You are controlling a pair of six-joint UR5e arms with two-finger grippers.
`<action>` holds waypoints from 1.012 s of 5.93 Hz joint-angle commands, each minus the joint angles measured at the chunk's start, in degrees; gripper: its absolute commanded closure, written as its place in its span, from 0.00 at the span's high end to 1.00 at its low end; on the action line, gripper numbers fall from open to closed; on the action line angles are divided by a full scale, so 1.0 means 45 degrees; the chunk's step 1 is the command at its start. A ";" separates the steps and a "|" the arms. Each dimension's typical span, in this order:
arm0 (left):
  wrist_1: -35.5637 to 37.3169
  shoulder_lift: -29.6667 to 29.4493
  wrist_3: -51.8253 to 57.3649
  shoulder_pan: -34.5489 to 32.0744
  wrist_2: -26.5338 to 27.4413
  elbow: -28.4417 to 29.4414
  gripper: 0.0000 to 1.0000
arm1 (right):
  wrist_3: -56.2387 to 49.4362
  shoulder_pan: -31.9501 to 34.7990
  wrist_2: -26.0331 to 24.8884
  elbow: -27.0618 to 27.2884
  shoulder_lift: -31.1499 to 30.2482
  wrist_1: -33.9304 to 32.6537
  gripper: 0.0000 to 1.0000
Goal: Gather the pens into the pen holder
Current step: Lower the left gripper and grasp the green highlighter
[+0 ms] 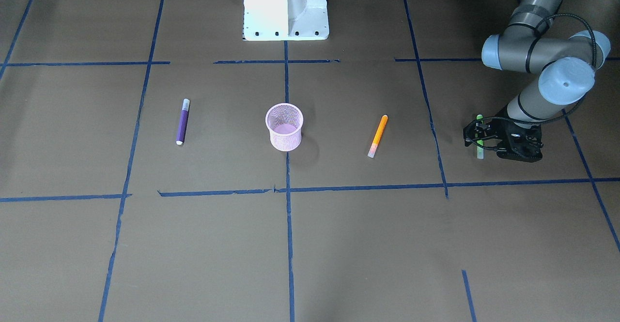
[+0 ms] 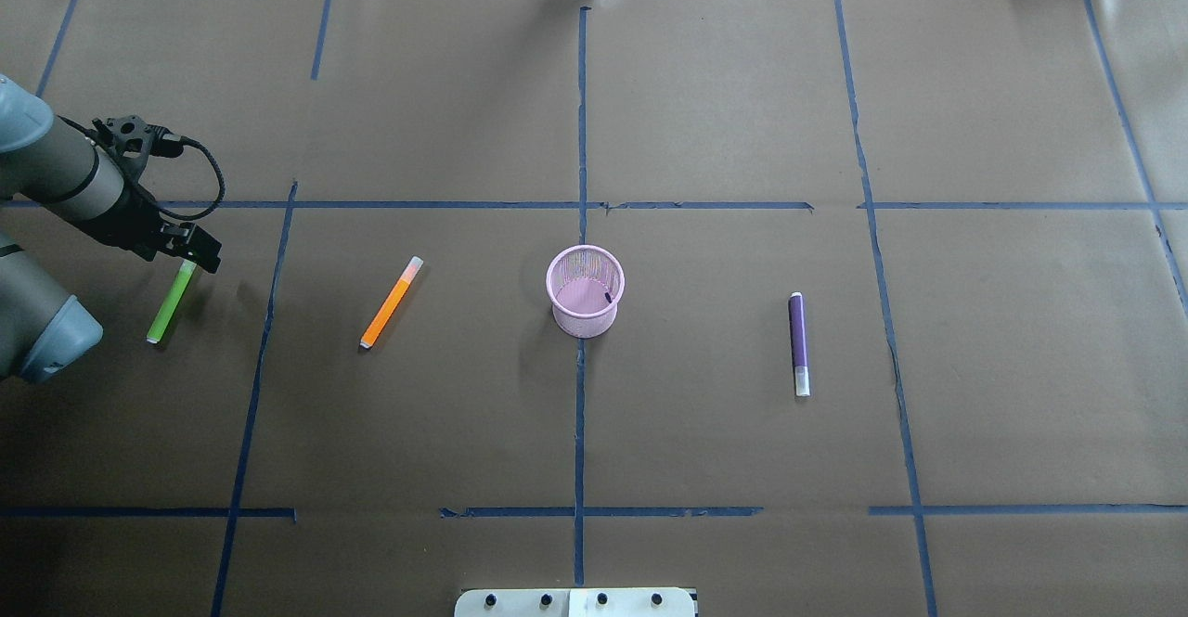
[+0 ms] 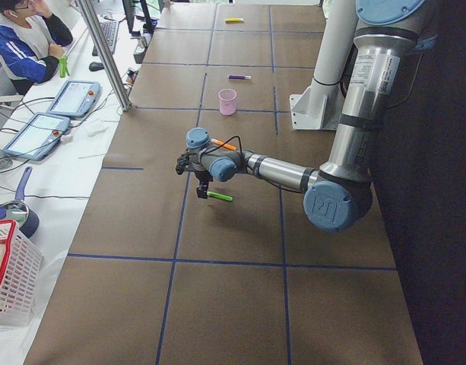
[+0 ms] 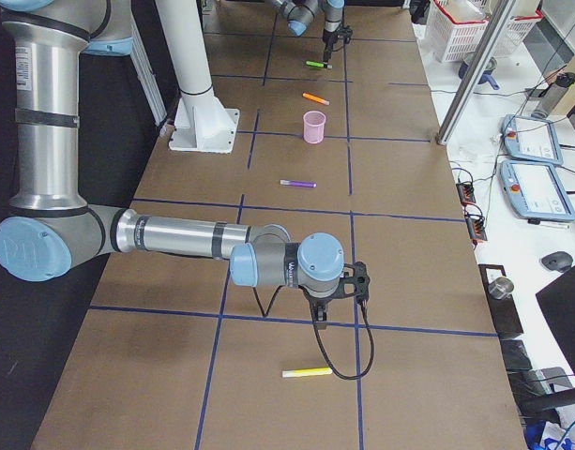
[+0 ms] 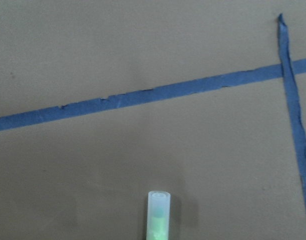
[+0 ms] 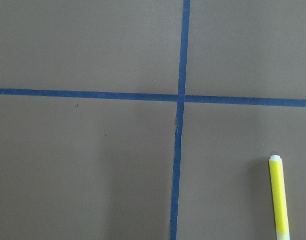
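- Overhead exterior view shows the pen holder [image 2: 585,290] at the middle of the frame, upright on the brown table [image 2: 705,116]. I see no pen standing in it, only a small dark mark at its inner wall which I cannot identify.
- The orange pen [image 2: 391,302] lies flat to the left of the cup, well apart from it, and the purple pen [image 2: 798,343] lies flat to the right of it, also well apart.
- The green pen [image 2: 172,301] is at the far left of the frame, and the left gripper [image 2: 190,255] is at its upper end. In the exterior left view this pen lies on the table under the gripper.
- My judgement: the task is at its beginning. No pen is collected yet; the green one is being taken, and the orange and purple ones remain.
- In the front-facing view the fingers of the left gripper stand on both sides of the green pen, and they are still open around it near its pale cap.
- The right gripper [image 4: 336,298] shows only in the exterior right view, near a yellow pen [image 4: 307,373]. I cannot tell how its jaws stand.
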 commanded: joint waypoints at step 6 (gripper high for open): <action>0.0038 -0.0158 0.0076 0.0079 0.0002 0.0370 0.69 | 0.0027 -0.0001 0.0020 -0.0041 0.0136 -0.0053 1.00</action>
